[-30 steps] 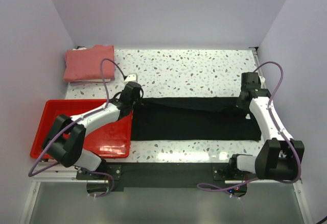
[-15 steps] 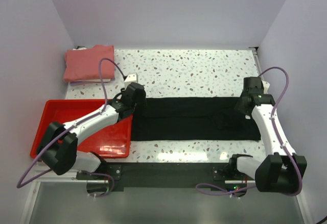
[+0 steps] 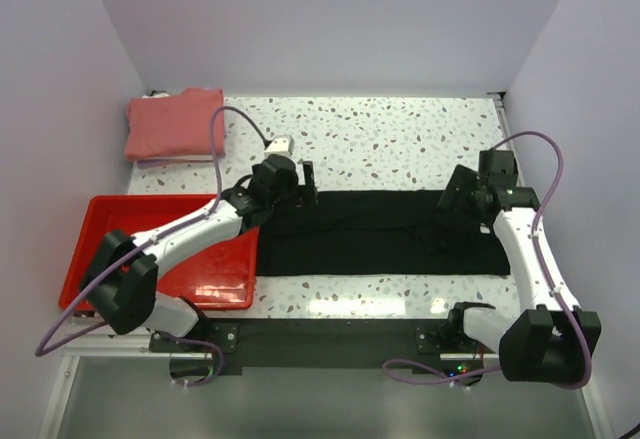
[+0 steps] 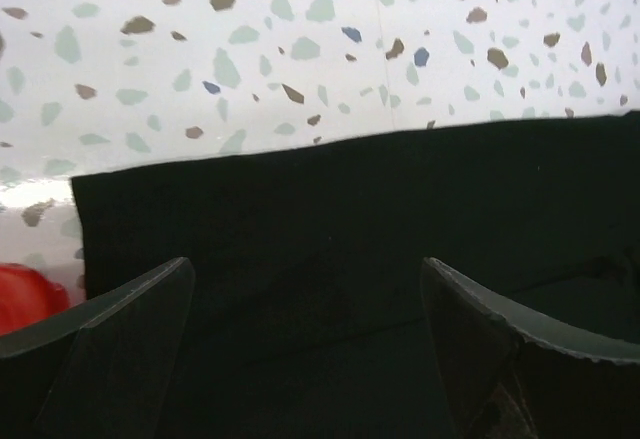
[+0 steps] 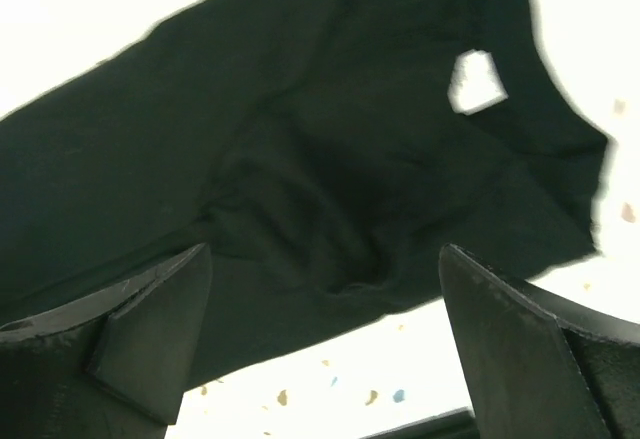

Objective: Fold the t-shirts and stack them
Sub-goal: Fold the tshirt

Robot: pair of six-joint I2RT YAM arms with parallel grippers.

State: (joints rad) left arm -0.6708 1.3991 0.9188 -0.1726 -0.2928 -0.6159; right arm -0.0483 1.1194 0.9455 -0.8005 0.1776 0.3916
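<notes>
The black shirt [image 3: 380, 234] lies flat on the speckled bench [image 3: 380, 134] as a long folded band running left to right across the middle. Its left end sits just beside the right wall of the red tray [image 3: 120, 224]. In the right wrist view, the cloth [image 5: 330, 139] is rumpled into soft ridges near the right end. A small white square label [image 5: 478, 81] shows there, and it is blank as far as can be seen, with no writing or brand legible.

The pink shirt [image 3: 172, 124] rests folded into a rectangle at the far left corner of the bench, behind the tray and well apart from the black one.

The left claw [image 3: 300, 191] hangs over the far left corner of the black shirt. Its jaws stand wide apart with nothing between them, and its wrist view [image 4: 305, 264] shows only the cloth's [image 4: 350, 209] far edge and left corner below.

The right claw [image 3: 455, 191] hangs over the right end, near the far edge. Its jaws [image 5: 325, 249] are likewise spread wide and grip nothing, with the label just beyond them.
</notes>
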